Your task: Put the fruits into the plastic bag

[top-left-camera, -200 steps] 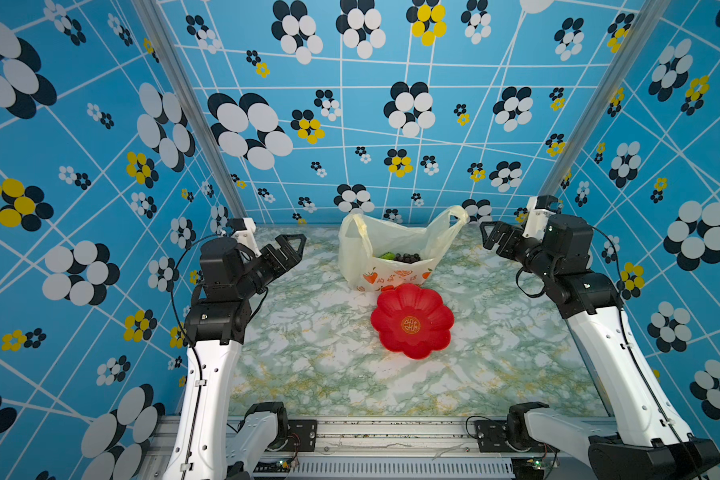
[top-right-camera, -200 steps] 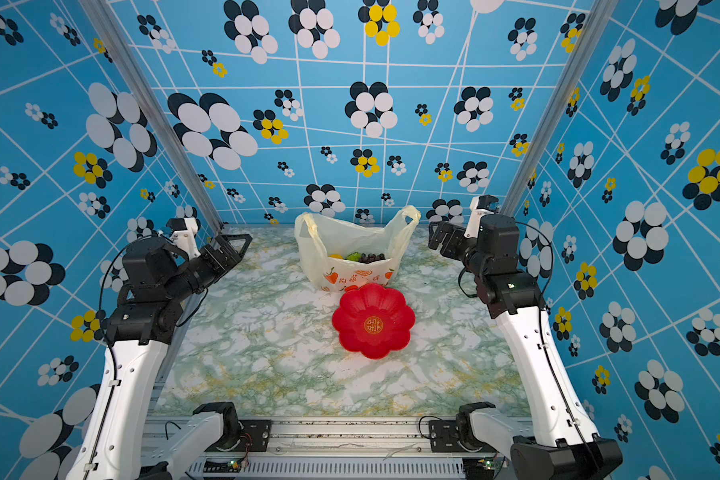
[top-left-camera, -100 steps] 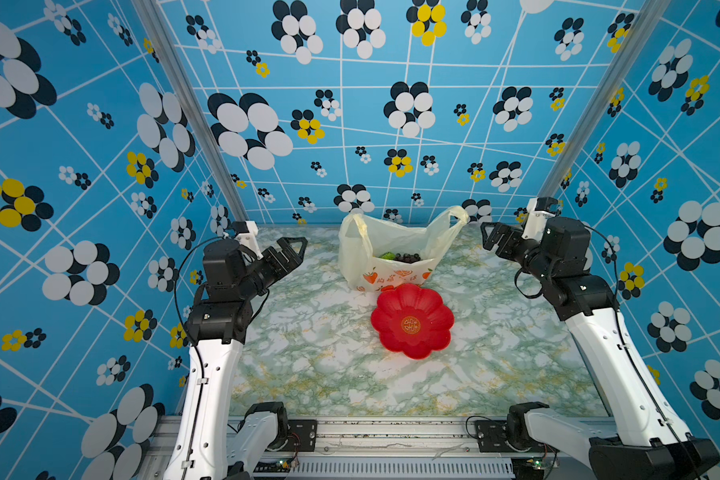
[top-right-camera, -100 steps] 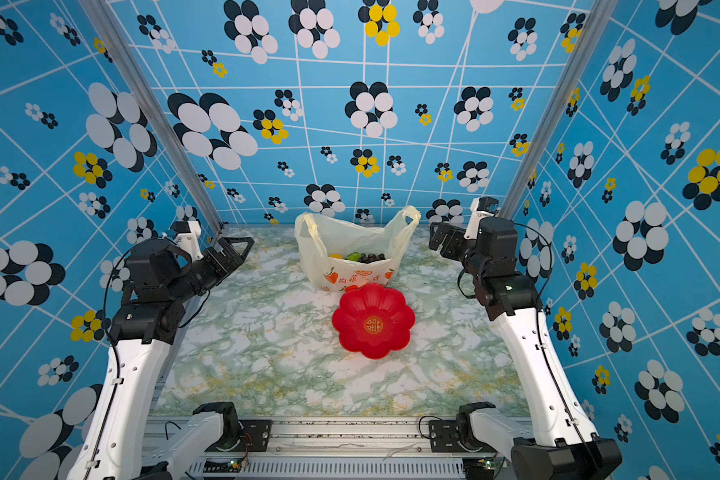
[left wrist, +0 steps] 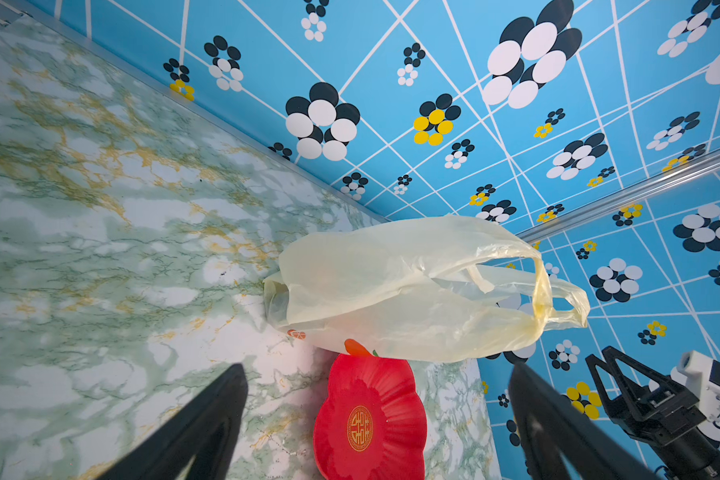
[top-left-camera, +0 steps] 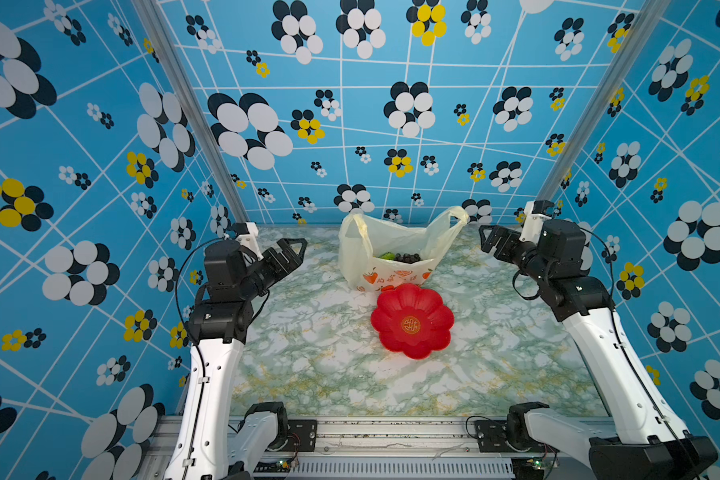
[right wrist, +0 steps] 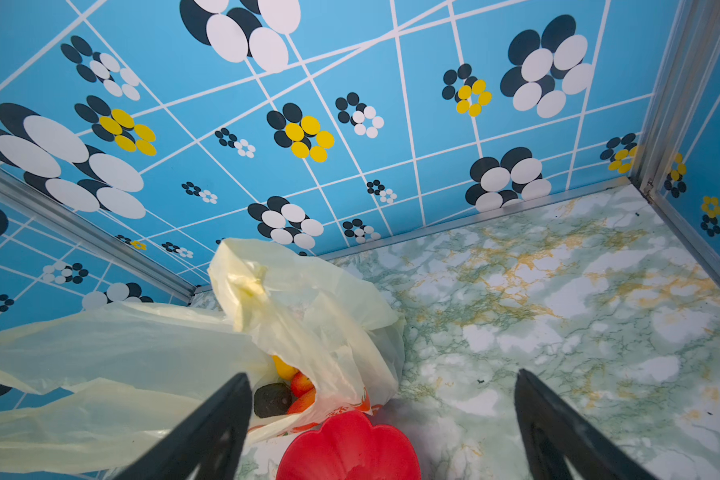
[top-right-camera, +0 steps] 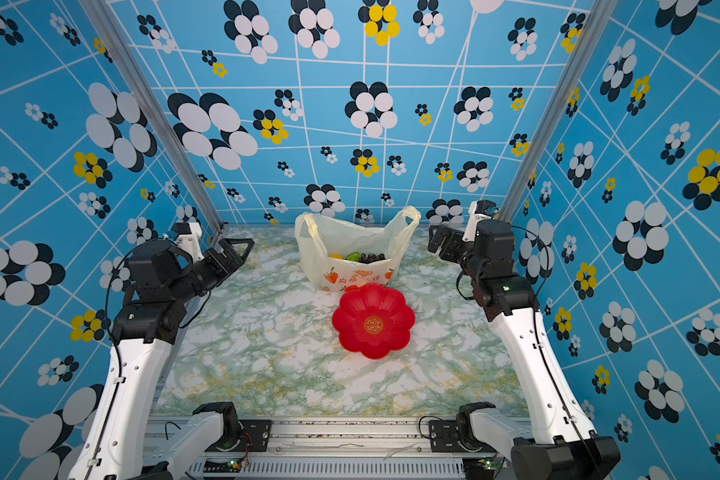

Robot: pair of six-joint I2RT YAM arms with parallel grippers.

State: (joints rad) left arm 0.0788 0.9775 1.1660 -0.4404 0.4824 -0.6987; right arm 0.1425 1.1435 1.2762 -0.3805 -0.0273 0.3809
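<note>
The plastic bag [top-left-camera: 395, 241] [top-right-camera: 350, 235] stands open at the back middle of the table, pale yellow with both loop handles up. Fruits lie inside it: purple grapes [top-right-camera: 371, 258], a bumpy green ball [top-right-camera: 353, 256] and a yellow piece [top-right-camera: 336, 256]. The right wrist view shows a dark avocado [right wrist: 272, 400] and red-orange pieces [right wrist: 302, 384] through the bag's mouth [right wrist: 142, 353]. My left gripper [top-left-camera: 294, 249] [left wrist: 377, 370] hovers open and empty, left of the bag [left wrist: 412, 291]. Open and empty too, my right gripper [top-left-camera: 489, 239] [right wrist: 381, 374] hangs to the bag's right.
An empty red flower-shaped dish [top-left-camera: 412, 320] [top-right-camera: 373, 322] lies just in front of the bag, touching its base. Blue flower-patterned walls close in the marble-look table [top-left-camera: 316, 353] on three sides. A metal rail runs along the front edge.
The left gripper has barely moved. The right arm has barely shifted. Both grippers stay open and the bag and dish have not moved.
</note>
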